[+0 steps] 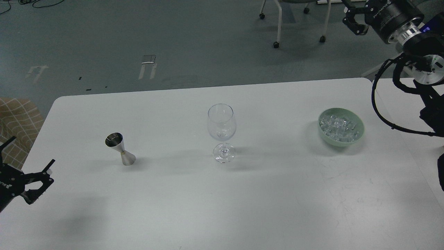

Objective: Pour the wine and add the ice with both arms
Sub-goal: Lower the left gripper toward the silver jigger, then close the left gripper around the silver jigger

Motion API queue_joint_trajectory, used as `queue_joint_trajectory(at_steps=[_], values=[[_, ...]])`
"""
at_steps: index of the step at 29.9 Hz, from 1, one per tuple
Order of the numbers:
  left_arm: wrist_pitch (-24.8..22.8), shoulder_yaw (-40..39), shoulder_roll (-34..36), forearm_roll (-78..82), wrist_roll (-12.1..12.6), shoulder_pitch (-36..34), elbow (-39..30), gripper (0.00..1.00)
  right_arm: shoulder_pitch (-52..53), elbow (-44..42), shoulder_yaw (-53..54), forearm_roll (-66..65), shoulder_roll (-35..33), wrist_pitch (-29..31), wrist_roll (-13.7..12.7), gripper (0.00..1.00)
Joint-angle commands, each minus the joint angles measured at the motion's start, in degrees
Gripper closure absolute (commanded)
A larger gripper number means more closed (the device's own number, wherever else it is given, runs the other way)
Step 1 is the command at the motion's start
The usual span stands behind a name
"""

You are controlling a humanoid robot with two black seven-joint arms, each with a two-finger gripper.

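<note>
Grey floor and chair legs [277, 24] lay beyond the white table [242, 201]. Nothing held; task judged unstarted. Right gripper [353, 22] hung high, jaws unreadable; left gripper [29, 163] at table's edge, jaws apart. Next: left toward jigger [121, 149]. Ice [339, 126] sat heaped in green bowl [359, 133], right of empty wine glass [222, 132].

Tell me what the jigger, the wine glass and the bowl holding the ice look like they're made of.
The jigger looks like polished metal, probably stainless steel: silvery, with mirror-like reflections inside its cup. The wine glass appears to be clear glass: the table shows through it and its rim and foot catch highlights. The bowl is pale green, opaque and smooth; ceramic or plastic, I cannot tell which.
</note>
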Motion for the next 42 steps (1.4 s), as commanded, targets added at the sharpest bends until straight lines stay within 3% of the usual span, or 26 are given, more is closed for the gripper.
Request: queue_joint_trajectory(at_steps=[1,34,42], values=[[0.01,0.00,-0.64,-0.42,0.00,0.55,0.24,0.02,0.09,-0.03,-0.05,0.00,0.10,0.00,0.00,0.00],[0.01,0.00,-16.01,-0.95,0.00,1.25,3.23,0.01,0.45,0.14,0.04,0.00,0.01,0.00,-1.75,0.00],[0.32,0.87,-23.84,-1.03,3.83,-5.07,7.80,0.02,0.18,0.14,-0.05,0.00,-0.07,0.00,-2.46,0.00]])
